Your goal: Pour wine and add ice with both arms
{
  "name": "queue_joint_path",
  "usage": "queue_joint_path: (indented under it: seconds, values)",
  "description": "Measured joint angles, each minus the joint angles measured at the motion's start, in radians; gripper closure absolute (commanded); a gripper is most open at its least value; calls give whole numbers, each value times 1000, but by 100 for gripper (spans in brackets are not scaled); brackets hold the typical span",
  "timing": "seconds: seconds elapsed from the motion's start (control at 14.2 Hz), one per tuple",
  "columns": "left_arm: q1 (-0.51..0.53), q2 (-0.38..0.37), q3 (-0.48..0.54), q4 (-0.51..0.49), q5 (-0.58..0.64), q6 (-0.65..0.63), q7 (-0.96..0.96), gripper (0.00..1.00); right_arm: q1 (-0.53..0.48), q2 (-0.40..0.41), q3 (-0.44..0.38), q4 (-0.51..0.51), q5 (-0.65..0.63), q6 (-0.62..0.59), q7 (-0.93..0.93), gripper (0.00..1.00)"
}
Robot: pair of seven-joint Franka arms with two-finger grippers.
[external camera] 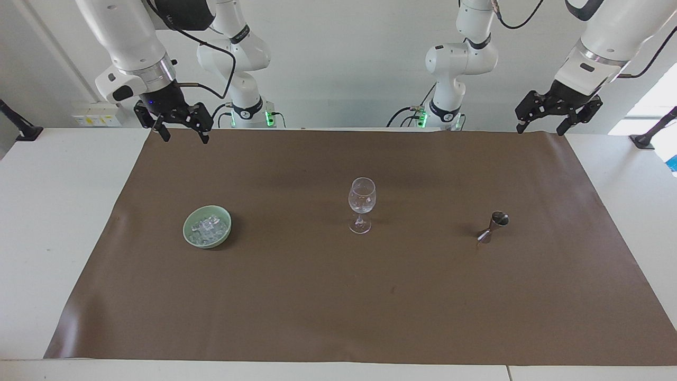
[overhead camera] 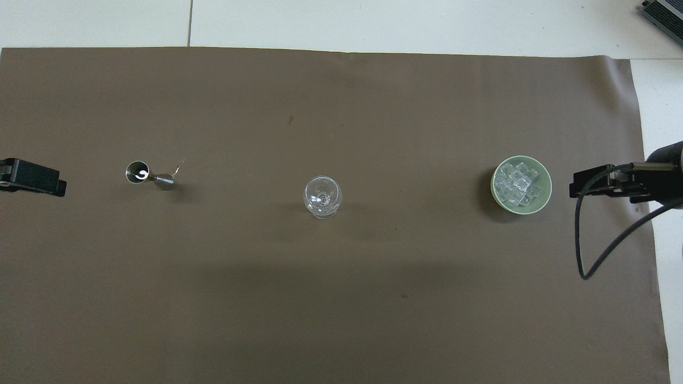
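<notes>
Brown mat covers the table [external camera: 31, 222]. Left gripper [external camera: 552, 114] and right gripper [external camera: 180, 124] hang raised, jaws apart, empty. Ice [external camera: 207, 226] heaped in green bowl [external camera: 186, 231], below right gripper. Metal jigger [external camera: 493, 227] below left gripper; wine glass [external camera: 362, 203] between. Judgement: descend straight, grip jigger at its waist.

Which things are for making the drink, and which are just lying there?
For the drink:
- ice in the green bowl
- wine glass
- metal measuring cup
- left claw, right claw, both open

Just there:
- brown mat
</notes>
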State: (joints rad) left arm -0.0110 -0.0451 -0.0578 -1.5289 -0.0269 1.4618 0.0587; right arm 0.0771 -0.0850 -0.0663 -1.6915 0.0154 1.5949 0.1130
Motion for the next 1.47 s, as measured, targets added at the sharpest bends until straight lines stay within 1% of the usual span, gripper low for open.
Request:
queue_joint_path:
  seconds: [0.42, 1.19, 1.47]
  values:
    - [0, 0, 4, -1, 0, 48, 0, 0, 0, 0, 0, 0, 0, 0, 0, 0]
    - [-1, 5, 1, -2, -10, 88, 0, 0, 0, 0, 0, 0, 0, 0, 0, 0]
    - [-1, 7, 1, -28, -10, 101, 0, 0, 0, 0, 0, 0, 0, 0, 0, 0]
